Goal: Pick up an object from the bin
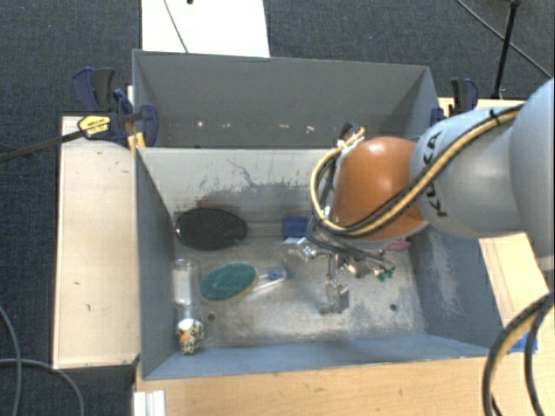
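The end effector [336,296] is held low over the bin [260,102] floor, right of centre — whether open or closed cannot be told. Nothing is seen gripped, so the pick is judged undone — a teal oval brush [228,281] lies apart, leftward.

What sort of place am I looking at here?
Probably a robotics lab grasping station: a robot arm reaches into a grey metal bin holding small loose things, such as a black oval object and a teal one.

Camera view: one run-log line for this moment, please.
claw: low over bin floor | left of it: teal oval brush
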`<act>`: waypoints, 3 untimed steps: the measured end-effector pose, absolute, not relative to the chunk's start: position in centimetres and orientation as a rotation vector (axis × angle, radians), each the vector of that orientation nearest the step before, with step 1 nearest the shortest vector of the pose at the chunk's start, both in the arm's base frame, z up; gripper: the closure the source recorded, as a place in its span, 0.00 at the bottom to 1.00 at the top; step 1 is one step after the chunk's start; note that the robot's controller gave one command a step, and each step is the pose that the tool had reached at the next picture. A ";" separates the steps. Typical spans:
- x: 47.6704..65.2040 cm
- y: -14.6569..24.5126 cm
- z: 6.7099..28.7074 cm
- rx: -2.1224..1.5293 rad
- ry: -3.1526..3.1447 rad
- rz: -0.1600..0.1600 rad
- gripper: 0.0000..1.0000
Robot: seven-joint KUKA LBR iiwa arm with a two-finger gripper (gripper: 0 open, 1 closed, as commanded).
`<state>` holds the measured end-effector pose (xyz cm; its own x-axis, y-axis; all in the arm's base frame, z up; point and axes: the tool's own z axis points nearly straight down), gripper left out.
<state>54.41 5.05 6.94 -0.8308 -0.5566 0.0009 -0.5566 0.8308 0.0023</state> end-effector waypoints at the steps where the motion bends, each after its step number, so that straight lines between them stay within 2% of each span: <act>1: 54.6 5.0 7.0 0.913 -3.009 -0.002 1.00; 2: 54.6 5.0 7.0 0.913 -3.009 -0.002 0.00; 3: 54.5 5.1 7.0 0.753 -3.050 -0.002 0.00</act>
<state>54.50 5.12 7.04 -0.8850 -0.4656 -0.0002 -0.4656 0.8850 0.0012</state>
